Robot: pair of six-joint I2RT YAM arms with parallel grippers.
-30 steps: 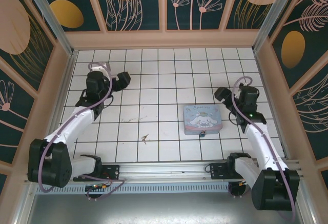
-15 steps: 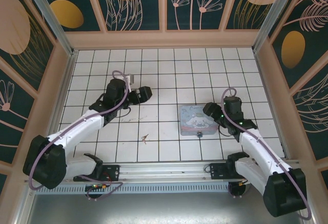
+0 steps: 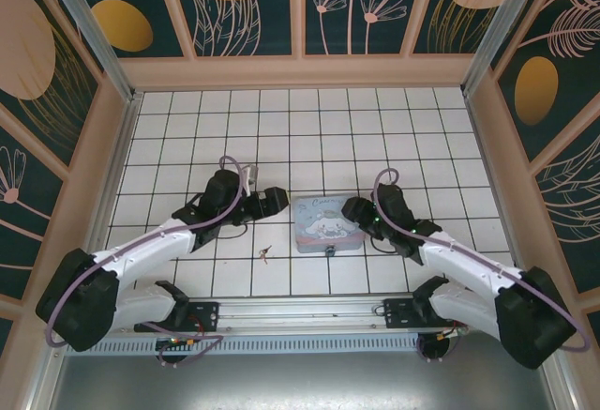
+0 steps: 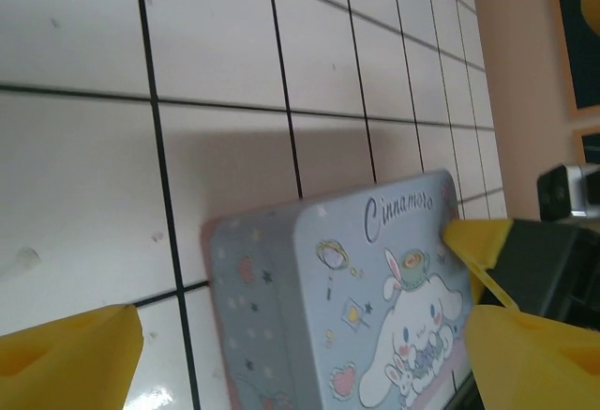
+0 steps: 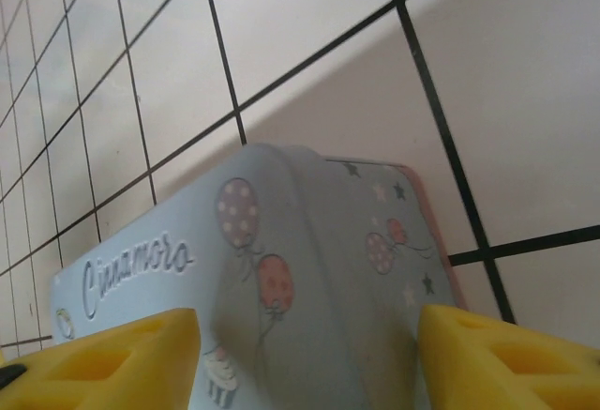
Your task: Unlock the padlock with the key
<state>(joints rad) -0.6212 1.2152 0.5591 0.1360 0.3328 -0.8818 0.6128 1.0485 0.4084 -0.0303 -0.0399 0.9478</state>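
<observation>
The tiny padlock (image 3: 330, 251) hangs at the near edge of the pastel blue cartoon tin (image 3: 322, 221), too small to make out in detail. The key (image 3: 265, 254) lies as a thin sliver on the tiles, left of the tin and near the front. My left gripper (image 3: 273, 202) is open at the tin's left end, yellow fingers (image 4: 66, 354) wide apart with the tin (image 4: 356, 316) ahead. My right gripper (image 3: 352, 211) is open against the tin's right end, the tin (image 5: 309, 269) between its fingers (image 5: 511, 354). One right fingertip (image 4: 476, 235) touches the tin.
White tiled floor (image 3: 281, 138) is boxed in by peach walls (image 3: 300, 70) on three sides. A metal rail (image 3: 300, 314) with the arm bases runs along the near edge.
Both arms have swung inward and low toward the centre. The tin with the padlock has slid left by about one tile with the right gripper behind it. The key has stayed put.
</observation>
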